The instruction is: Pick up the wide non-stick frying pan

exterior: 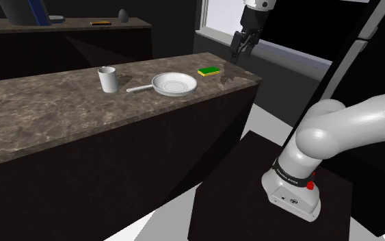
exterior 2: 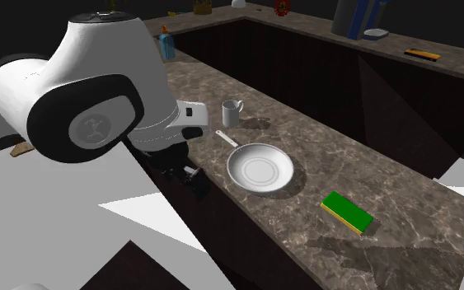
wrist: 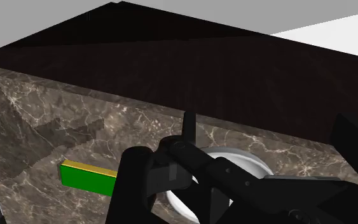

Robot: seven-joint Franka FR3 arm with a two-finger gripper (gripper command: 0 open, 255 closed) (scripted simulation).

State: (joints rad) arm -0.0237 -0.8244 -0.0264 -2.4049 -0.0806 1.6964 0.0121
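The tool (exterior: 241, 53) hangs high over the end of the bench (exterior: 47, 109) nearest the stand, above the far corner. Its black fingers stand apart and hold nothing.

The frying pan (exterior: 175, 83), drawn white, sits flat on the bench top, below the tool and towards the shoulder view's left. A green and yellow sponge (exterior: 209, 70) lies between the two. The pan's long axis runs along the bench's length. Its bowl is the end nearer the tool, and its thin handle (exterior: 137, 88) points away, towards a white mug (exterior: 107, 79) standing just past the handle's tip.

As I judge it, the coming move is down and along the bench past the sponge. The rim would be reached first, and the handle is a longer reach, close to the mug.
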